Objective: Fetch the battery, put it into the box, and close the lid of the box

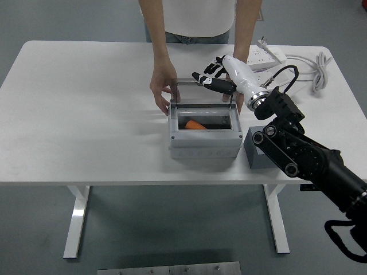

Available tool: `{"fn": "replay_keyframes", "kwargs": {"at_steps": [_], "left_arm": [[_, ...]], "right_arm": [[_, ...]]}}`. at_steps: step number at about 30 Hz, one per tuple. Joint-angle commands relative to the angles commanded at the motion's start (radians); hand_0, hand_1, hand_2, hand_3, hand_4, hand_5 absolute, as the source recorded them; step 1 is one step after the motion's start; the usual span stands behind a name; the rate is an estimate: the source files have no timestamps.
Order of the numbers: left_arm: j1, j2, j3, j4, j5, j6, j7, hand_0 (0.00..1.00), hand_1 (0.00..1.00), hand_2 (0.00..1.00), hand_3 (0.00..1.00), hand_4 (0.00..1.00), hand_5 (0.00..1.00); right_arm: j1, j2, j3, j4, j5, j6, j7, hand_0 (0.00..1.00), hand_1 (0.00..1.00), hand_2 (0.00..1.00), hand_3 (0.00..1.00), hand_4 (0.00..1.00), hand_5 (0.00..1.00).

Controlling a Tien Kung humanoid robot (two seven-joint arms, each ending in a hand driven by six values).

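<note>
A person's hand (162, 87) steadies the box (205, 135) at its left rear corner. The orange battery (195, 125) lies inside the box. The right hand (215, 77), fingers extended and holding nothing, rests against the upright lid (202, 93).

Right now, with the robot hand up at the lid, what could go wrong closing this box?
The person's hand steadies the box at its left rear, beside the upright clear lid; closing the lid might pinch those fingers. The robot hand reaches the lid's top edge with fingertips only, so it may slip off. The orange battery lies inside.
</note>
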Motion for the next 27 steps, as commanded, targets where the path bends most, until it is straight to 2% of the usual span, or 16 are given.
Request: {"fn": "replay_keyframes", "kwargs": {"at_steps": [3,4,9,10,21,22,27], "left_arm": [[-0.002,0.0,-0.001,0.0,0.002,-0.001,-0.001,0.632,0.698,0.573,0.541,0.5,0.002],[-0.002,0.0,-0.001,0.0,0.003,-0.001,-0.001,0.632,0.698,0.573,0.541,0.5,0.002],[-0.003,-0.001,-0.003,0.0,0.007,-0.002,-0.002,0.632,0.698,0.573,0.541,0.5,0.002],[-0.003,-0.001,-0.003,0.0,0.007,-0.002,-0.002,0.632,0.698,0.573,0.541,0.5,0.002],[0.002,-0.002,0.012,0.001,-0.007,-0.001,-0.011,0.632,0.698,0.573,0.541,0.5,0.002],[0.002,-0.002,0.013,0.001,-0.008,-0.001,-0.012,0.632,0.698,0.573,0.541,0.5,0.002],[0.007,-0.002,0.015,0.001,-0.011,0.001,-0.014,0.632,0.698,0.573,0.541,0.5,0.002]], "right_arm": [[0.0,0.0,-0.003,-0.001,0.001,0.001,-0.001,0.694,0.572,0.616,0.575,0.868,0.765],[-0.001,0.0,-0.003,-0.002,0.001,0.002,-0.001,0.58,0.495,0.589,0.594,0.869,0.764],[-0.002,-0.001,-0.006,-0.004,0.001,0.004,-0.004,0.58,0.495,0.589,0.594,0.869,0.764],[-0.002,-0.001,-0.007,-0.004,0.0,0.004,-0.005,0.527,0.453,0.567,0.601,0.869,0.764],[-0.008,-0.006,-0.036,0.001,-0.001,0.013,-0.024,0.518,0.446,0.564,0.607,0.866,0.759],[-0.009,-0.007,-0.039,0.002,-0.001,0.014,-0.025,0.452,0.442,0.563,0.607,0.863,0.754],[-0.013,-0.013,-0.054,0.015,-0.001,0.016,-0.032,0.452,0.442,0.563,0.607,0.863,0.754]]}}
